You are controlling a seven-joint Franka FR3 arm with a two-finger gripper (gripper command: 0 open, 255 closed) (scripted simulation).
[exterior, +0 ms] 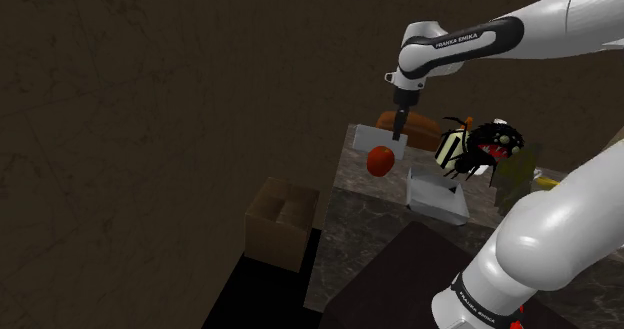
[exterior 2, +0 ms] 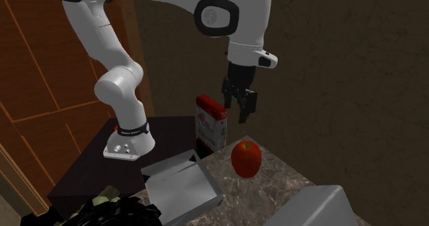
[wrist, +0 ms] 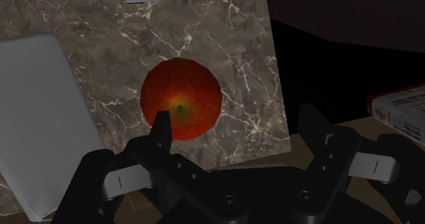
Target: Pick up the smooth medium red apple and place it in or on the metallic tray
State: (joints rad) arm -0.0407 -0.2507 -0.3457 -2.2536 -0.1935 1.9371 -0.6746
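We list the following:
- **Red apple**: sits upright on the dark marbled worktop. In the wrist view its stem hollow faces the camera.
- **Black claw**: hangs above the apple, with its fingers spread apart and touching nothing.
- **Grey tray**: has low walls and lies on the worktop near the apple, apart from it.
- **Red-and-white box**: stands upright beyond the apple in the second exterior view.
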